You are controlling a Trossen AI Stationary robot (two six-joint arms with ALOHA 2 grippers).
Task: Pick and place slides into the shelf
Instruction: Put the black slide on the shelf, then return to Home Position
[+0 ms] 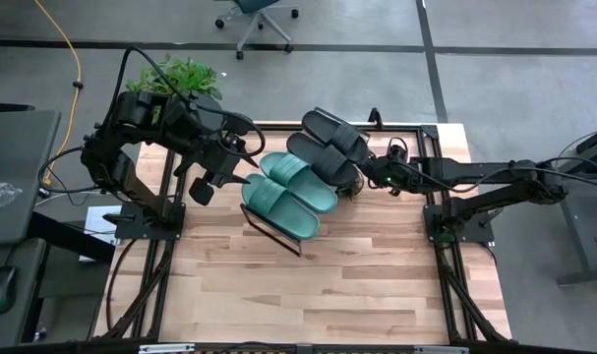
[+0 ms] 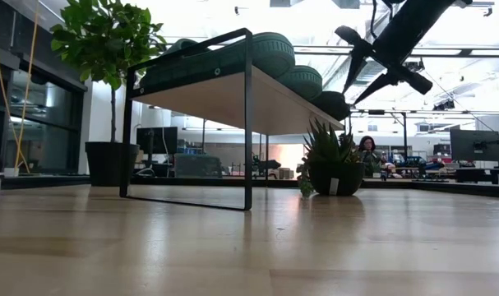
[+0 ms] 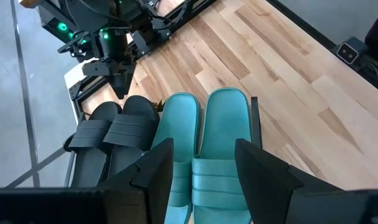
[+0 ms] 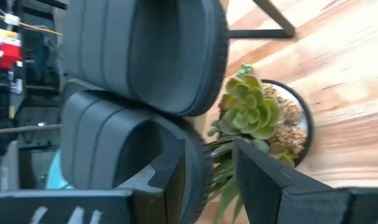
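Observation:
The shelf (image 1: 274, 232) stands slanted in the middle of the table. On it lie two teal slides (image 1: 288, 192) and, toward the far right, two black slides (image 1: 328, 146), all side by side. My left gripper (image 1: 211, 179) hangs open above the shelf's left end; in its wrist view (image 3: 207, 180) the teal slides (image 3: 207, 137) lie well below it. My right gripper (image 1: 365, 175) is open just right of the black slides (image 4: 145, 56), its fingers (image 4: 263, 177) clear of them in the low view (image 2: 352, 66).
A small potted succulent (image 1: 349, 187) sits on the table right beside the shelf's right end, just under my right gripper (image 4: 257, 115). A big leafy plant (image 1: 180, 74) stands at the far left. The near half of the tabletop (image 1: 308, 285) is bare wood.

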